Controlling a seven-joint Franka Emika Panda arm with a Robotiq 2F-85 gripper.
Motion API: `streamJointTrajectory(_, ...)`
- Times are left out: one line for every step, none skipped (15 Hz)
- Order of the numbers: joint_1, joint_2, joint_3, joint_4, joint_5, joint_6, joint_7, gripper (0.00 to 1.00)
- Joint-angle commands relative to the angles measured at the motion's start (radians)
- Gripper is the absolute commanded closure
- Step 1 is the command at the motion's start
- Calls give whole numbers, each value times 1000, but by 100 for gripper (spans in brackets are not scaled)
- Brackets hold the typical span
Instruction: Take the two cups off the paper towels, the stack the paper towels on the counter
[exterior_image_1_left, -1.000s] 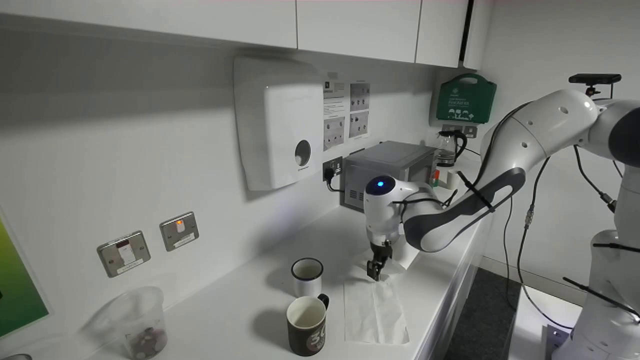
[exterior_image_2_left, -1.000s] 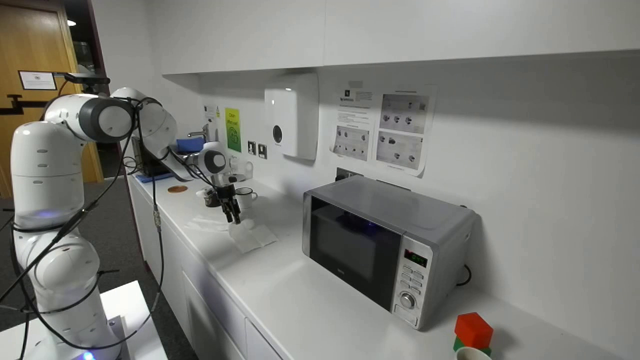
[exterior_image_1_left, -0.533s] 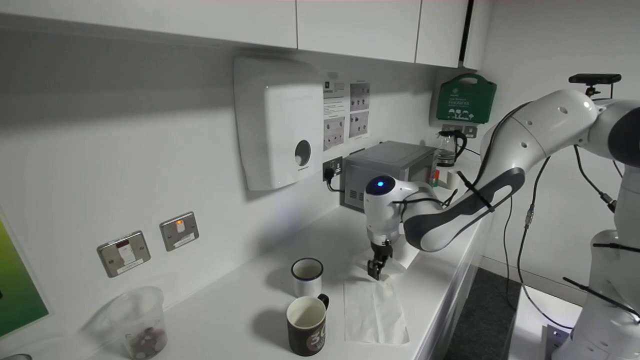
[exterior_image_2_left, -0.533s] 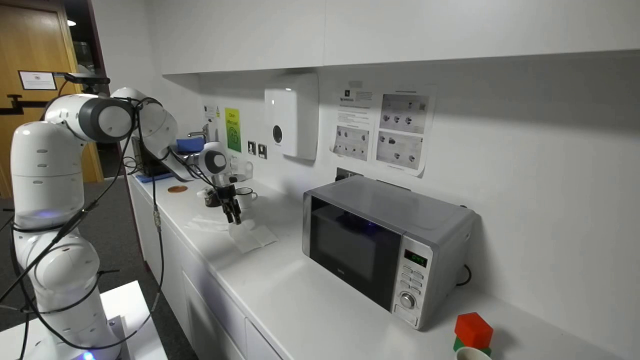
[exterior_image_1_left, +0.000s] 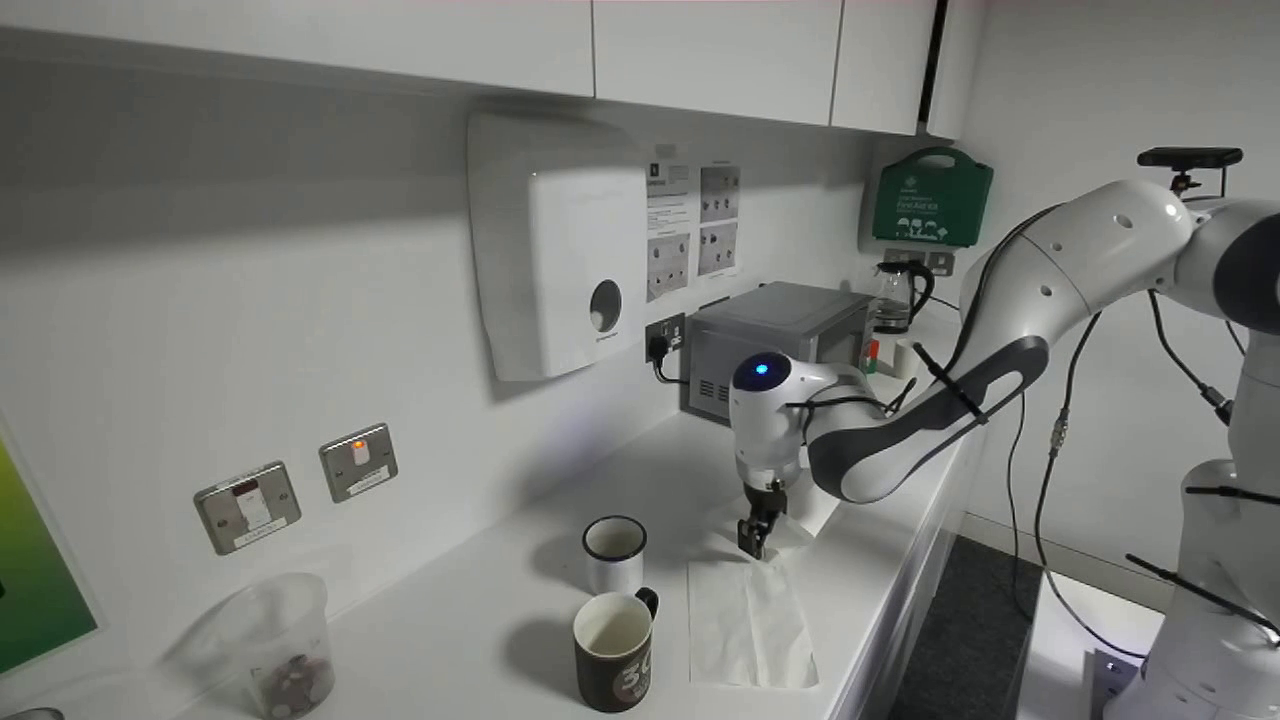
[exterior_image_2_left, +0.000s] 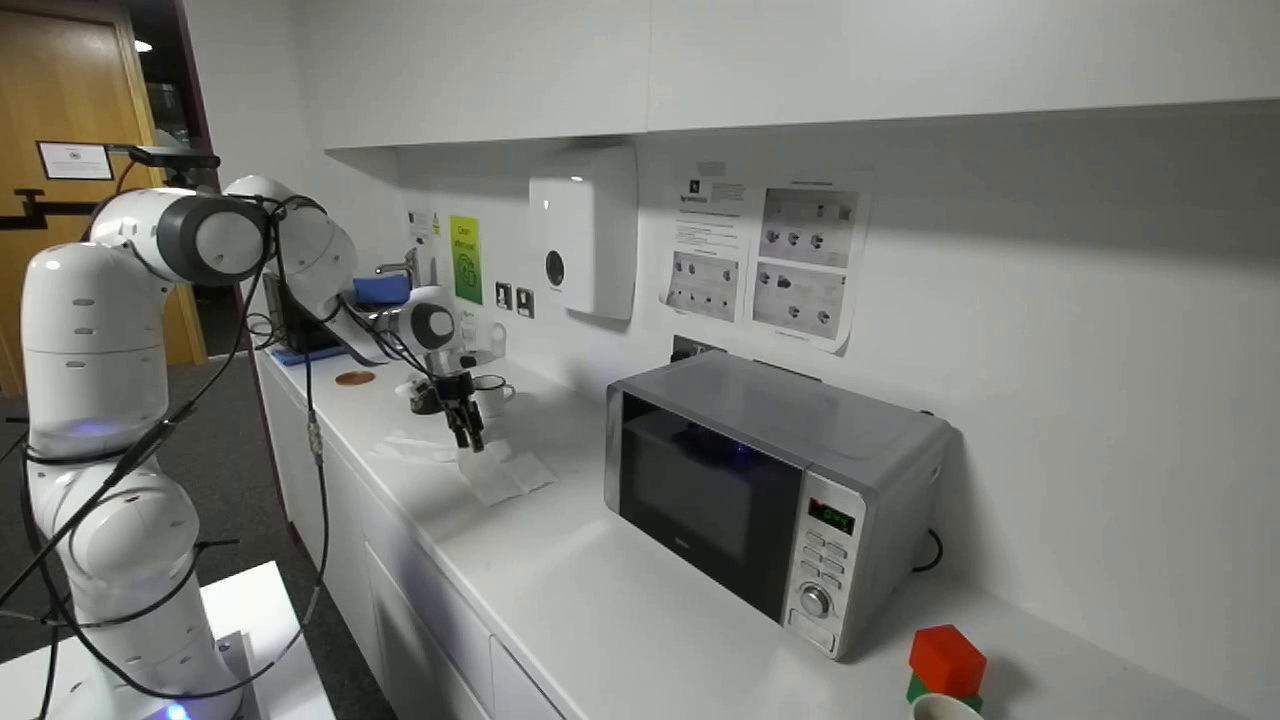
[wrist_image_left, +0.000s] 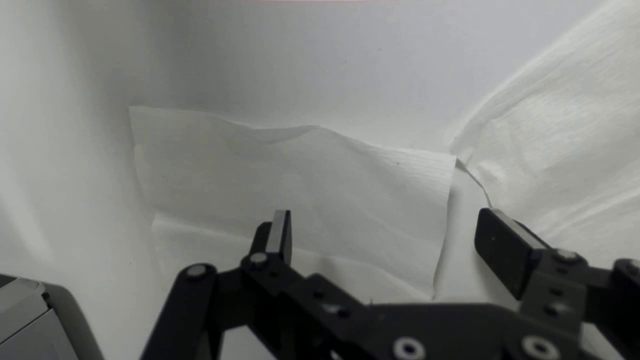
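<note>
Pale cup (exterior_image_1_left: 614, 571) and dark mug (exterior_image_1_left: 612, 668) stand lower centre, presumably freeing the towels (exterior_image_1_left: 735, 630) for stacking. Jaws spread, empty!

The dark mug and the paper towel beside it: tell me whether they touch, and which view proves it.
Apart. In an exterior view, a strip of white counter shows between the dark mug and the near edge of the paper towel.
</note>
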Motion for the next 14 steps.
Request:
streamJointTrajectory(-6,-34,2,-21,-25,-28,-5,30)
streamJointTrajectory(-6,-34,2,-21,-25,-28,-5,37)
streamJointTrajectory(-6,-34,2,-21,-25,-29,-6,46)
streamJointTrajectory(-5,-34,2,-21,-25,-29,-6,52)
streamJointTrajectory(-5,-34,2,-21,-26,-29,-5,61)
streamJointTrajectory(-5,-33,3,-20,-25,-30,-6,68)
streamJointTrajectory(-5,-33,3,-20,-26,-30,-6,77)
streamJointTrajectory(-5,-32,3,-19,-25,-31,-6,84)
streamJointTrajectory(-5,-32,3,-19,-25,-31,-7,93)
streamJointTrajectory(-5,-32,3,-19,-25,-31,-7,99)
streamJointTrajectory(-6,-32,3,-19,-23,-31,-9,100)
streamJointTrajectory(-6,-33,3,-18,-23,-31,-9,100)
streamJointTrajectory(-6,-33,3,-18,-23,-31,-9,100)
streamJointTrajectory(-6,-33,3,-19,-24,-31,-9,100)
